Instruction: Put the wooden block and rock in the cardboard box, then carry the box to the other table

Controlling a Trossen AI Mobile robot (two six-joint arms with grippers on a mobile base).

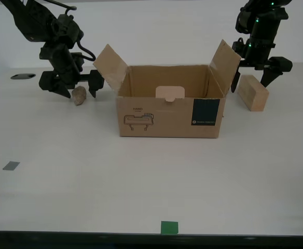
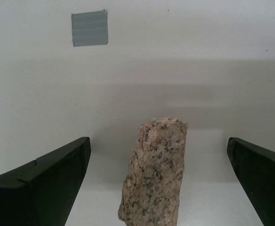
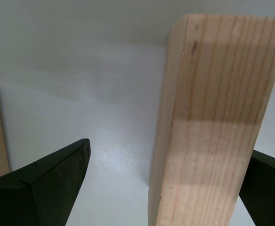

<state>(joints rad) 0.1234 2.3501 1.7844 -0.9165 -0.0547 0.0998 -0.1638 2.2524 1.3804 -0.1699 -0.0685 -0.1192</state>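
Nothing is packed yet — the box [image 1: 169, 111] stands open on the desk [image 1: 141, 176], both flaps up, and I can see no block or rock inside. The rock [image 1: 79, 95] lies on the desk beside one flap, between the spread fingers [image 2: 38, 183] of my second gripper [image 1: 72, 83], untouched. The block [image 1: 252, 92] sits on the desk beside the other flap; my first gripper [image 1: 260, 70] straddles it with fingers [image 3: 43, 183] wide apart, not pinching. Both lifts, the drops and the carry remain. The raised flaps crowd each gripper's path inward; the desk in front of the box lies bare.
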